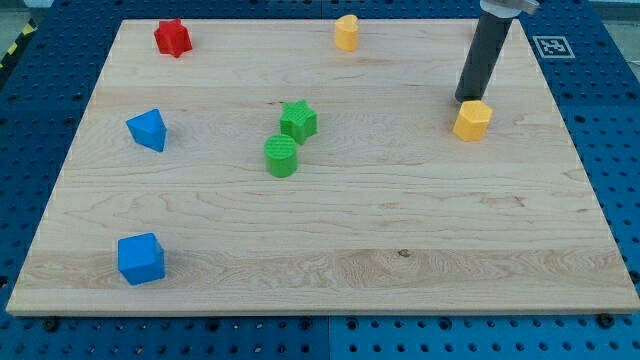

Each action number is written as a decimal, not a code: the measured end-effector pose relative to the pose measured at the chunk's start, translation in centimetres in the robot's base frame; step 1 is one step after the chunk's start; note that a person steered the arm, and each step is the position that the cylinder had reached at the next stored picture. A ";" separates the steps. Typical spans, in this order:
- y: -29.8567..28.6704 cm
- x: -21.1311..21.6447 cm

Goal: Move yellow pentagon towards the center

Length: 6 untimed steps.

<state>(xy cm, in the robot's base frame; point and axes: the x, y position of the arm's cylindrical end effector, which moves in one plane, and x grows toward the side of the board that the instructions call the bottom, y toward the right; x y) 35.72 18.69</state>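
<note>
The yellow pentagon [472, 120] lies on the wooden board [400, 230] at the view's right, upper half. My tip [466, 99] sits just above the pentagon's upper left edge, touching or nearly touching it. The rod rises toward the view's top right. A second yellow block [346, 32] lies near the board's top edge, middle.
A green star [298, 120] and a green cylinder [282, 156] sit together near the board's middle. A red star [172, 38] is at the top left. A blue block [148, 130] is at the left and a blue cube [140, 259] at the bottom left.
</note>
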 end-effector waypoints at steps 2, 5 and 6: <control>0.0 0.2; -1.2 1.3; -1.2 1.3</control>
<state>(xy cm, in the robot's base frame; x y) 37.01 17.49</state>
